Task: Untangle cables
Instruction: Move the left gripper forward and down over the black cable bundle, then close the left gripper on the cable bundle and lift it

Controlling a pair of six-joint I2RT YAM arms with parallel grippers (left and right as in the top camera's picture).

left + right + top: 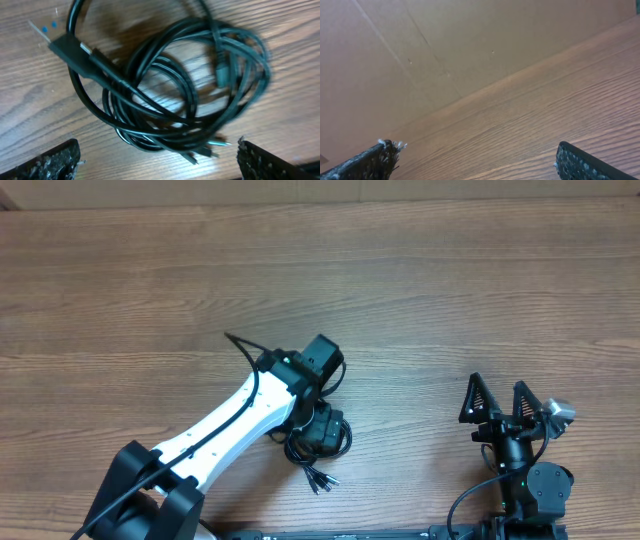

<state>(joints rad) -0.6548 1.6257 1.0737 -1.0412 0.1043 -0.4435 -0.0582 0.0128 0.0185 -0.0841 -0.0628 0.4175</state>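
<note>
1. The cables (185, 97) lie in one tangled coil on the table (400, 280) — no cord is seen separated yet.
2. The left fingers (55, 160) are spread above the coil, gripping nothing.
3. The right fingers (370, 162) — also apart, empty — are parked well away.

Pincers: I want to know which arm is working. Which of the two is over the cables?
The left pincer: it hangs open directly above the coiled cables; the right pincer, also open, stands apart from them.
</note>
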